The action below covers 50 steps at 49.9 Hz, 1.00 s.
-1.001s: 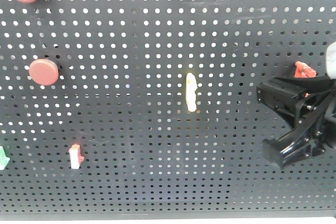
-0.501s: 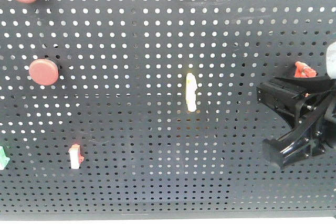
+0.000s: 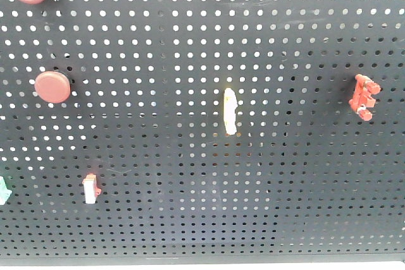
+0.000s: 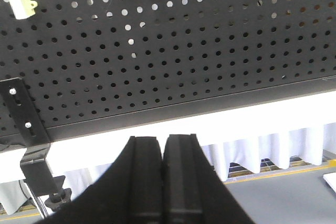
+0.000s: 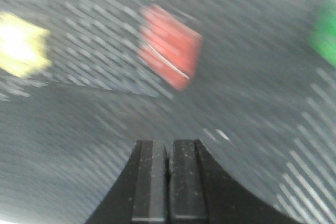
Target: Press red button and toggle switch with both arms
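Toggle switch: ridged red plastic lever, far right of the pale yellow lever on the perforated black pegboard | round red buttons far left | left gripper clenched | right gripper clenched, view blurred

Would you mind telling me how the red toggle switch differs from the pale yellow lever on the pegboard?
The toggle switch is bright red; the yellow lever is pale cream. The switch looks ridged and knobbly, the lever smooth and slim. The switch sits near the board's right edge and slightly tilted, the lever near the middle and upright. Both are small parts mounted on the black pegboard.
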Tool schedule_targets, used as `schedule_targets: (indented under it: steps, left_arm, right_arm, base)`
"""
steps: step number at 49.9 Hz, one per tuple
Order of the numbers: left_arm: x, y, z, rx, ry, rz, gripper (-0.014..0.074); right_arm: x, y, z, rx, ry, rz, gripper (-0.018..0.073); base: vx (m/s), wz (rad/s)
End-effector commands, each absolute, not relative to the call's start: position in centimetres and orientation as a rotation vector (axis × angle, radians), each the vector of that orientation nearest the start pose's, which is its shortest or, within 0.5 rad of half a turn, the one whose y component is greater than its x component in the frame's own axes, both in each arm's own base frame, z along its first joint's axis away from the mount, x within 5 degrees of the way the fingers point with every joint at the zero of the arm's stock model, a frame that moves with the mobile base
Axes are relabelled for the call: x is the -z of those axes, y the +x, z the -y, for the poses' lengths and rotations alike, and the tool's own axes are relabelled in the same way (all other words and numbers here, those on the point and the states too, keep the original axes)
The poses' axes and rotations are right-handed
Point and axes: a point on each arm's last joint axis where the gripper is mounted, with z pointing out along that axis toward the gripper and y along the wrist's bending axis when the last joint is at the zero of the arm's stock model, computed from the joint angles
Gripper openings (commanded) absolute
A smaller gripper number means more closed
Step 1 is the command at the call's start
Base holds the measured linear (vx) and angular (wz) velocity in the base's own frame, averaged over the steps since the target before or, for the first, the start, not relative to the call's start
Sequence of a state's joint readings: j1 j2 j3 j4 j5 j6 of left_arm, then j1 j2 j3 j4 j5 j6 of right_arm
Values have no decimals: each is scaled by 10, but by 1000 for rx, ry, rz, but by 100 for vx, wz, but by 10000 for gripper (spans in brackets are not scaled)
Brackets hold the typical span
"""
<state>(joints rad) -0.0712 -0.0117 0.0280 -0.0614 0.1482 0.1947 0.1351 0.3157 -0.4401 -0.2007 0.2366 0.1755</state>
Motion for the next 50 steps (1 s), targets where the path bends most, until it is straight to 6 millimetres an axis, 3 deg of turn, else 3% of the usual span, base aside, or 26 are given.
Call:
schedule_targets:
  steps: [1, 12, 18, 50]
  left_arm:
    - [-188, 57, 4, -34, 154, -1578, 2]
    - [-188, 57, 4, -34, 154, -1578, 2]
    - [-188, 57, 4, -34, 154, -1580, 2]
    - [-188, 57, 4, -34, 155, -1581, 2]
  right_arm:
    - [-298, 62, -1, -28, -9, -1516, 0]
    - [-228, 49, 3, 59, 43, -1508, 0]
    - [-196, 56, 4, 38, 78, -1548, 0]
    - [-197, 56, 0, 5, -9, -1541, 0]
  base:
    - [0, 0]
    - [0, 0]
    - [0, 0]
    - [0, 0]
